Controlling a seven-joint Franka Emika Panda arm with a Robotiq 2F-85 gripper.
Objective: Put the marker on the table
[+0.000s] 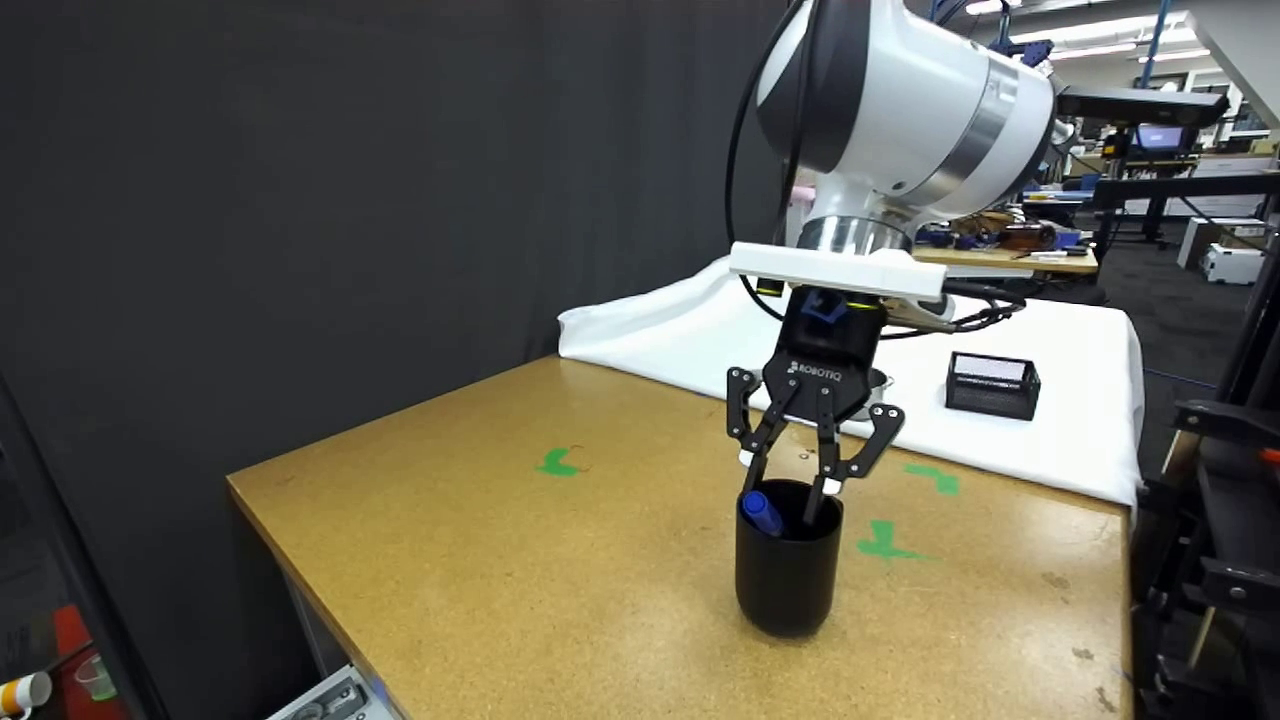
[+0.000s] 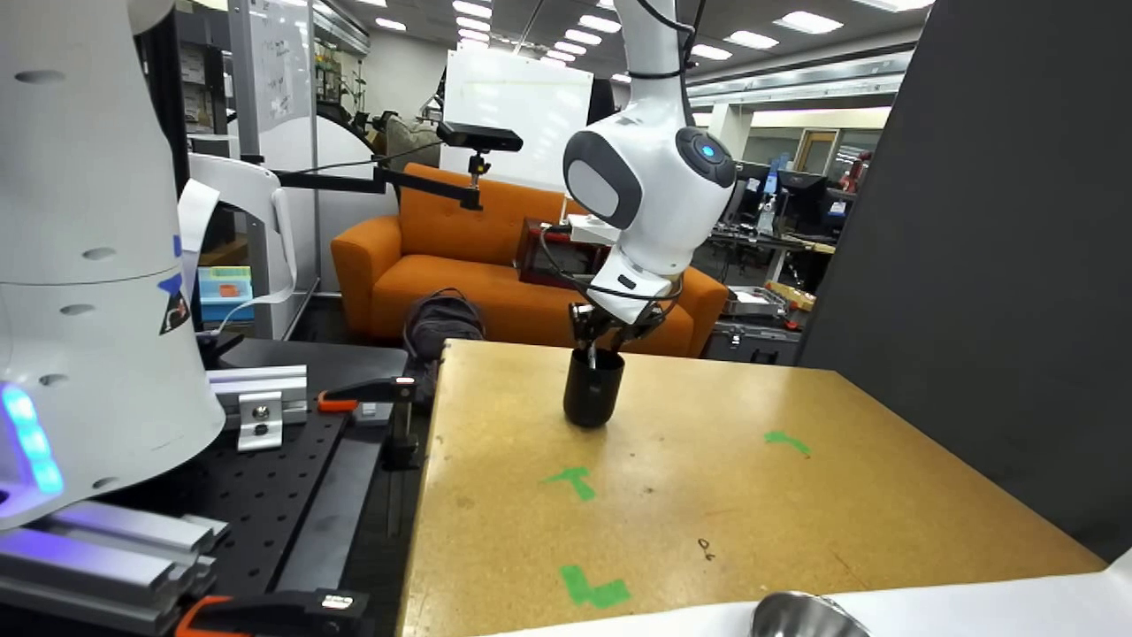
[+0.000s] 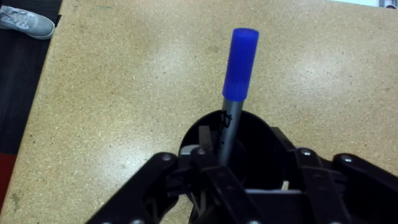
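The marker (image 3: pixel 231 93) has a blue cap and a grey body. It leans in a black cup, cap up, with its lower end hidden inside; its cap also shows in an exterior view (image 1: pixel 762 513). The black cup stands upright on the table (image 1: pixel 500 560) in both exterior views (image 1: pixel 788 585) (image 2: pixel 592 389). My gripper (image 1: pixel 787 498) points down at the cup's mouth with its fingertips at or inside the rim. In the wrist view the fingers (image 3: pixel 242 137) stand apart, open, with the marker nearer the left finger and a wide gap to the right one.
Green tape marks (image 1: pixel 885 542) lie on the table. A white-sheeted surface (image 1: pixel 1080 440) adjoins it, with a black mesh box (image 1: pixel 992 385) and a metal bowl (image 2: pixel 805 615). A dark curtain (image 1: pixel 350 200) borders one side. The robot base (image 2: pixel 97 265) stands beside the table.
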